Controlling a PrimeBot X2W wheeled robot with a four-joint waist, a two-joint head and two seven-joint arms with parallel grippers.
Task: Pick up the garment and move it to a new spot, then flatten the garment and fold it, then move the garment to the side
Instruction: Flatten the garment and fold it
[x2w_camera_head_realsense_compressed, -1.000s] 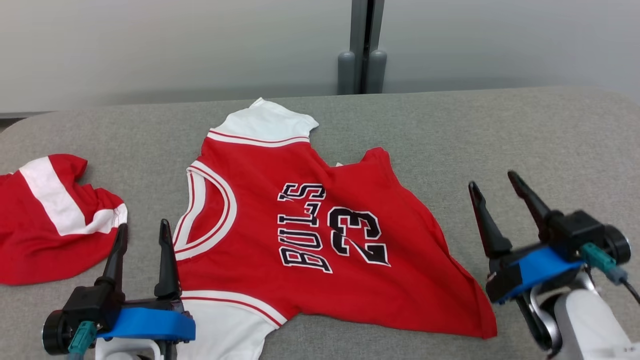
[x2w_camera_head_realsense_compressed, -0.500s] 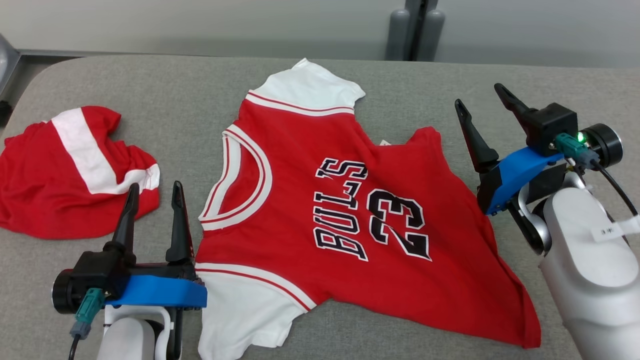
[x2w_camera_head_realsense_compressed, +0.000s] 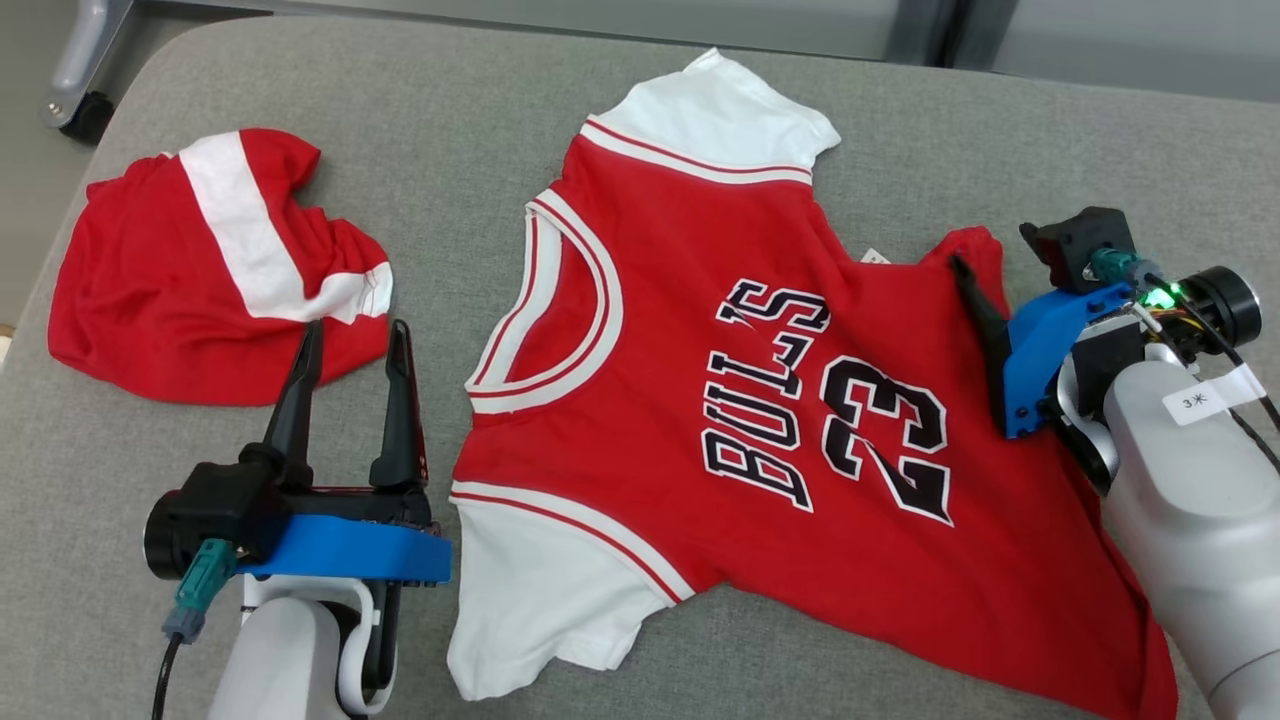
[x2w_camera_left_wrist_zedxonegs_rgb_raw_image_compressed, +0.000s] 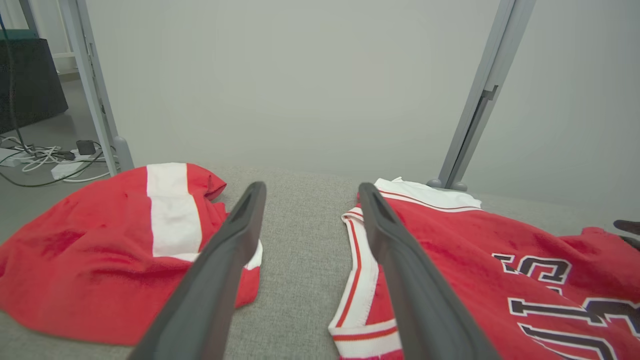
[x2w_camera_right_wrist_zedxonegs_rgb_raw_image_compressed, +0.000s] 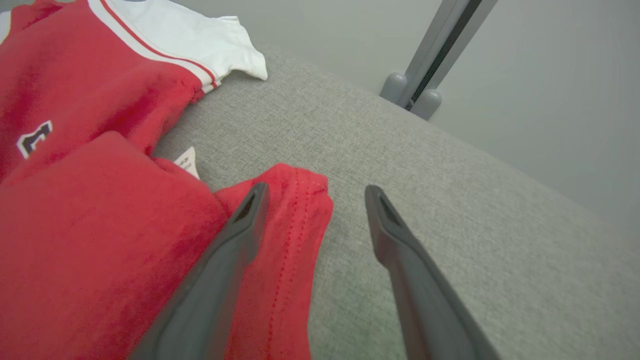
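Note:
The garment (x2w_camera_head_realsense_compressed: 760, 400) is a red jersey with white sleeves and "BULLS 23" lettering, spread on the grey cushion with its collar toward my left. My left gripper (x2w_camera_head_realsense_compressed: 355, 335) stands open just left of the collar, fingers on either side of bare cushion (x2w_camera_left_wrist_zedxonegs_rgb_raw_image_compressed: 311, 187), touching nothing. At the jersey's far hem corner (x2w_camera_right_wrist_zedxonegs_rgb_raw_image_compressed: 295, 200) my right gripper (x2w_camera_head_realsense_compressed: 992, 248) is open and tilted down. In the right wrist view (x2w_camera_right_wrist_zedxonegs_rgb_raw_image_compressed: 315, 187) one of its fingers lies over the red corner and the other over cushion. Neither gripper holds anything.
A second red garment with a white stripe (x2w_camera_head_realsense_compressed: 215, 265) lies crumpled at the left, close to my left gripper's fingertips. The cushion's rounded edge (x2w_camera_head_realsense_compressed: 90, 180) runs along the far left. Grey partition posts (x2w_camera_right_wrist_zedxonegs_rgb_raw_image_compressed: 415, 95) stand behind the cushion. Bare cushion (x2w_camera_head_realsense_compressed: 1150, 140) stretches at the far right.
The head camera has tilted down and shifted. My right gripper has travelled from beside the near hem to the far hem corner and tipped downward. The left gripper holds its place by the collar.

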